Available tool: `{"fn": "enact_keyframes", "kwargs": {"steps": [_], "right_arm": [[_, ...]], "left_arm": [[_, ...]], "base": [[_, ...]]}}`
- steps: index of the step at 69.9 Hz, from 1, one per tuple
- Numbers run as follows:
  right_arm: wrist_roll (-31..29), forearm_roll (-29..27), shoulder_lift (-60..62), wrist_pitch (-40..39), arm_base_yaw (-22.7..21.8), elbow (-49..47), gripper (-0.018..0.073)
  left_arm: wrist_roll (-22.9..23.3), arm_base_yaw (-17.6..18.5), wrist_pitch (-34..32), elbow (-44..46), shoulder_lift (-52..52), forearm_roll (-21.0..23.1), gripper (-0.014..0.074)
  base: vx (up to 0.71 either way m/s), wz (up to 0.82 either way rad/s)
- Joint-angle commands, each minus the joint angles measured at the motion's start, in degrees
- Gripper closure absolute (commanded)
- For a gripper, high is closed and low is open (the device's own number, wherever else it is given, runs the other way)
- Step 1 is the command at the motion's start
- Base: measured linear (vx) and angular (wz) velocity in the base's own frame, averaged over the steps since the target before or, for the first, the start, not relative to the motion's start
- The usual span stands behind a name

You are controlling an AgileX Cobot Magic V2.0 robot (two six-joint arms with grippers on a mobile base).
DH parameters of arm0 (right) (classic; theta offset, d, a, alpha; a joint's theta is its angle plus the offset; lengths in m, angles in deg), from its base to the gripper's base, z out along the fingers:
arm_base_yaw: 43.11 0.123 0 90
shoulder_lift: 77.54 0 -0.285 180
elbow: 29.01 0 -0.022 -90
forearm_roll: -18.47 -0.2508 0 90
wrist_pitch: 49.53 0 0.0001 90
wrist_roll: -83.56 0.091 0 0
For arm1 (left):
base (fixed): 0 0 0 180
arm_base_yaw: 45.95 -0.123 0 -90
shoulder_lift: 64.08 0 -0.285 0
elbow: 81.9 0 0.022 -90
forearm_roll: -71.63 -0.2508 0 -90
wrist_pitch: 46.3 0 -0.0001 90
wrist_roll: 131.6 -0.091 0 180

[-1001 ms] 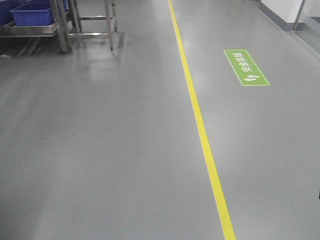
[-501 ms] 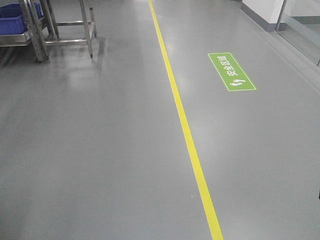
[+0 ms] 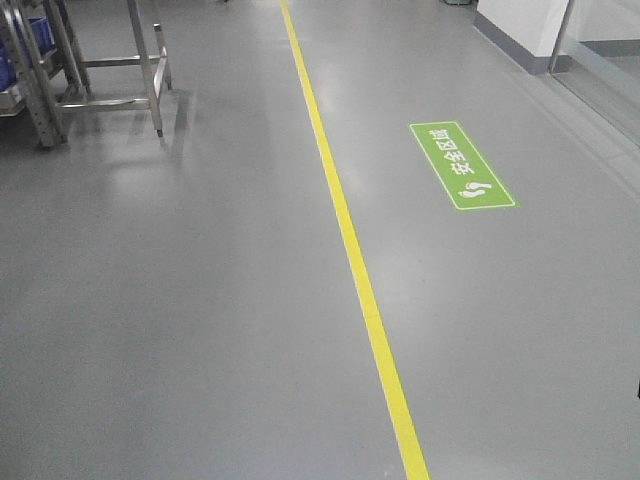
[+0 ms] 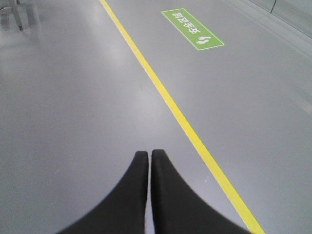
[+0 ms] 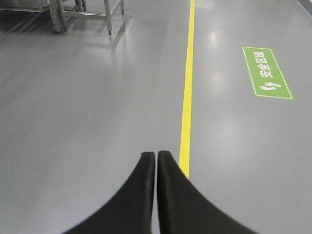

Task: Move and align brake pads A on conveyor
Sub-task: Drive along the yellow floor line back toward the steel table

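Observation:
The brake pads A and the conveyor are out of view in every frame. In the left wrist view my left gripper (image 4: pixel 149 153) is shut, its two black fingers pressed together with nothing between them, hanging over grey floor. My right gripper (image 5: pixel 156 154) is likewise shut and empty in the right wrist view, just left of the yellow floor line (image 5: pixel 186 112). Neither gripper appears in the front view.
A yellow line (image 3: pixel 345 235) runs along the grey floor, with a green floor sign (image 3: pixel 461 165) to its right. A steel frame's legs (image 3: pixel 148 70) and a rack holding a blue bin (image 3: pixel 30 45) stand at the far left. A white wall base (image 3: pixel 520 30) is at the far right.
The front view has swung right: the rack and blue bins slid toward the left edge, and the yellow line and green sign shifted left in the frame.

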Motion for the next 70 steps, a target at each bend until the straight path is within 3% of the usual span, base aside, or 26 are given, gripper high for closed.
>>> {"fn": "enact_keyframes", "kwargs": {"steps": [1, 70], "right_arm": [[-0.33, 0.19, -0.43, -4.03, -0.08, -1.52, 0.0563], [-0.33, 0.19, -0.43, -3.96, -0.08, -1.52, 0.0563]], "left_arm": [[0.22, 0.52, -3.84, 1.55, -0.55, 0.49, 0.0603], [0.22, 0.52, -3.84, 1.55, -0.55, 0.49, 0.0603]], "base": [[0.50, -0.06], [0.51, 0.04]]}}
